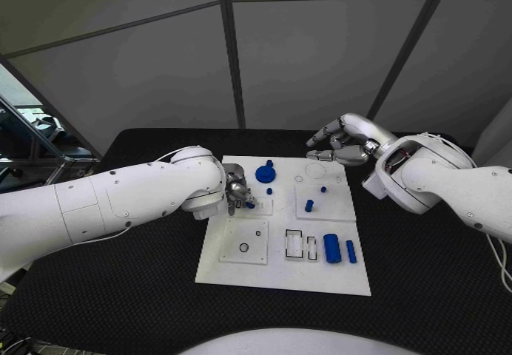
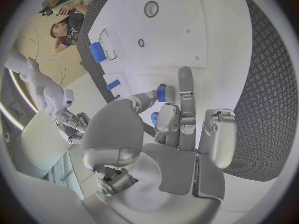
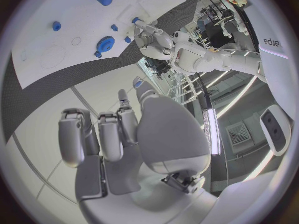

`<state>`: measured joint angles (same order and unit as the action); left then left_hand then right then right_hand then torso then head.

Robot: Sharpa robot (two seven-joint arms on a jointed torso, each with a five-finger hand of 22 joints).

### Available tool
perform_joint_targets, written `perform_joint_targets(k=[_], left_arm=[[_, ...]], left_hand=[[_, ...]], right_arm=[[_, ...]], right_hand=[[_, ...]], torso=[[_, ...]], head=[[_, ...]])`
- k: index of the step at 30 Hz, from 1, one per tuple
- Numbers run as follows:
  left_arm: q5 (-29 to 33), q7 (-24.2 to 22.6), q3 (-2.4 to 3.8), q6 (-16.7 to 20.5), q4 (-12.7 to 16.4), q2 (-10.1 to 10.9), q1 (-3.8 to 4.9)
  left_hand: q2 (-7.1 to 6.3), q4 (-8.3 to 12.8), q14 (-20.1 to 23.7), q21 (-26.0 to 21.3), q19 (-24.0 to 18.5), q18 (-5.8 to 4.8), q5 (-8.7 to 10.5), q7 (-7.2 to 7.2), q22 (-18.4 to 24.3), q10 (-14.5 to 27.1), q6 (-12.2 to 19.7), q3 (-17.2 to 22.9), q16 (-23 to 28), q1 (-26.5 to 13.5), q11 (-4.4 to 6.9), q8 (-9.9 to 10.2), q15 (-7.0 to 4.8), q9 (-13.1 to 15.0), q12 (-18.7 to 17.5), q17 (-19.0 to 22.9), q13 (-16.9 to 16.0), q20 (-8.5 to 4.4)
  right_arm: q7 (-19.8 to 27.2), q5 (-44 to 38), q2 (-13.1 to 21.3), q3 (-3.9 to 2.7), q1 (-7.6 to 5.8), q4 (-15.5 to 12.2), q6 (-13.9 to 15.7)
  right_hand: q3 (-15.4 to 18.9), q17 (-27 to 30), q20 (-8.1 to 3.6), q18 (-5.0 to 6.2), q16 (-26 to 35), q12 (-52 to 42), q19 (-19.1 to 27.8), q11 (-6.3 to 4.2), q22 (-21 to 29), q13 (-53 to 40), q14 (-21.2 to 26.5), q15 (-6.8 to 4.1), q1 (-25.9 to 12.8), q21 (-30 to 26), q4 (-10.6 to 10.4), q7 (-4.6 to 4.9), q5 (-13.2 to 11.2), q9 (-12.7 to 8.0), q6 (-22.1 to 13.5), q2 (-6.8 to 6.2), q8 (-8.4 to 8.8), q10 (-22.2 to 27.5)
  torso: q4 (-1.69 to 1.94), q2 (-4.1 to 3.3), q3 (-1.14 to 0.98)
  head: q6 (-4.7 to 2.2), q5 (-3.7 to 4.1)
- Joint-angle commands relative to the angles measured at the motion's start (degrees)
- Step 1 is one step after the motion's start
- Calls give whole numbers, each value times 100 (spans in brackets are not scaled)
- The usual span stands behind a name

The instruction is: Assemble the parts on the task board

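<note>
The white task board (image 1: 283,275) lies mid-table. My left hand (image 1: 236,194) hovers over its left-middle area and pinches a small blue part (image 2: 161,92) between thumb and a finger, close above the board (image 2: 206,25). That part (image 1: 251,205) shows at the fingertips in the head view. My right hand (image 1: 342,143) is raised past the board's far right corner, fingers apart, holding nothing. On the board are a blue gear (image 1: 265,174), a short peg (image 1: 309,205), a thick cylinder (image 1: 332,248) and a slim bar (image 1: 351,251).
Two raised white plates sit on the board: one with small holes (image 1: 244,242) at near left, one (image 1: 325,201) at right holding pegs. A rectangular slot (image 1: 294,244) lies beside the cylinder. Black textured table (image 1: 128,281) surrounds the board.
</note>
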<state>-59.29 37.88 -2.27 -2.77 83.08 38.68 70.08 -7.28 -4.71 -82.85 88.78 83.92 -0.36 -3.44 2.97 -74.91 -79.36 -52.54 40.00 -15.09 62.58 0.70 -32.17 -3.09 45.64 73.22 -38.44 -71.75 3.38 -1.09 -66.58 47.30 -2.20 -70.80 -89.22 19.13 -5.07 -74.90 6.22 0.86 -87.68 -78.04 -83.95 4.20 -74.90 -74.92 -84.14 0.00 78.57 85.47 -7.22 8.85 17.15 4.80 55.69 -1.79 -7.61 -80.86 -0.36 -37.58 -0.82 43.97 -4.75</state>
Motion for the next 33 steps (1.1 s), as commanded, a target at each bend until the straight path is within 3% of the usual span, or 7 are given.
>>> perform_joint_targets(k=[1, 33], left_arm=[[-7, 94, -7, -144, -19, -28, -7], [-7, 60, -5, -150, -263, -177, 9]], left_hand=[[-11, -34, -30, 0, 530, 78, -17, -2, -1348, -33, -53, -88, 25, -127, 7, -13, -10, 0, 31, -11, -12, -41], [62, -464, -44, 15, 543, 72, -15, -29, -1374, -77, -229, -524, 46, -837, 24, -39, -23, 33, 84, -39, -56, -56]], right_arm=[[30, -18, 2, -5, -13, -14, 31], [2, -18, -2, -4, -13, 1, 7]], right_hand=[[5, -1004, -45, 105, 34, 23, -115, -43, -723, -334, -462, -44, -71, -35, -27, -14, 37, -8, 34, -1, -14, 8], [3, -1003, -47, 105, 35, 21, -117, -46, -724, -335, -463, -46, -80, -36, -46, -18, 47, -5, 45, 6, -21, 4]], torso=[[3, 2, -1], [-3, -1, 0]], head=[[7, 3], [34, 32]])
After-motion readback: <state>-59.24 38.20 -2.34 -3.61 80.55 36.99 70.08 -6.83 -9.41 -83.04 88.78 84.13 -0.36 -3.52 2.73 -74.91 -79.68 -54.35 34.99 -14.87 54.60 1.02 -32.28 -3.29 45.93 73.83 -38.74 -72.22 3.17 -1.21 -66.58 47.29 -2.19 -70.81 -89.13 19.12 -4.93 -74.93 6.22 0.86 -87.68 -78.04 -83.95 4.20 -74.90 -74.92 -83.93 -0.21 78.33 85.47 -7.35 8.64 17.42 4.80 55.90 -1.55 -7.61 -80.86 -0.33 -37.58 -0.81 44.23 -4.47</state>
